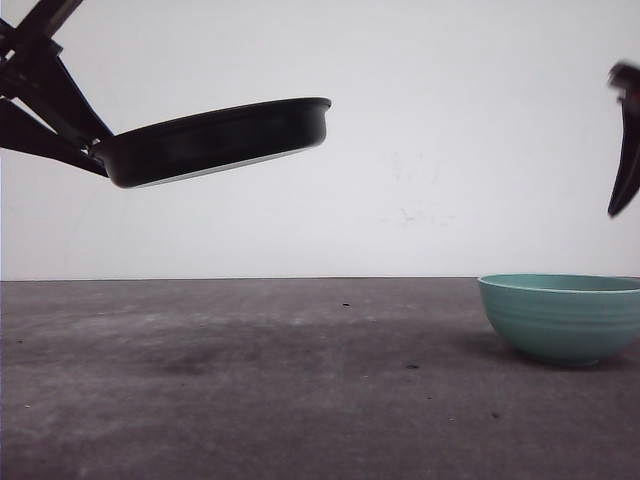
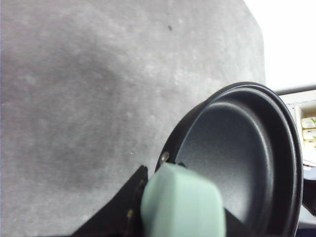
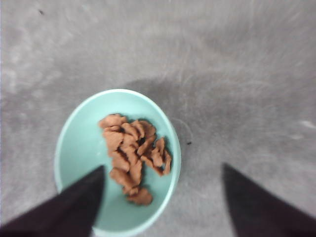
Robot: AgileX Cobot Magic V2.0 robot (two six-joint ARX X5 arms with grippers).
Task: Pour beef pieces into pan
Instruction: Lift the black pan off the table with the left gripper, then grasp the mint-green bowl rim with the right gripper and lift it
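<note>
My left gripper [image 2: 177, 217] is shut on the pale mint-green handle [image 2: 182, 202] of the black pan [image 1: 215, 140], which hangs tilted high above the table at the left. The pan's dark inside [image 2: 237, 148] holds nothing. The orange-brown beef pieces [image 3: 133, 153] lie heaped in a teal ribbed bowl [image 1: 562, 315] standing on the table at the right. My right gripper [image 3: 163, 185] hovers open above that bowl, one finger [image 3: 64, 207] over its rim and the other out over the table. The tip of the right gripper [image 1: 626, 140] hangs at the right edge of the front view.
A grey mat [image 1: 250, 380] covers the table, with a few dark specks [image 1: 412, 366] on it. A white wall [image 1: 450, 150] stands behind. Beyond the mat's edge, some white equipment [image 2: 306, 123] shows in the left wrist view.
</note>
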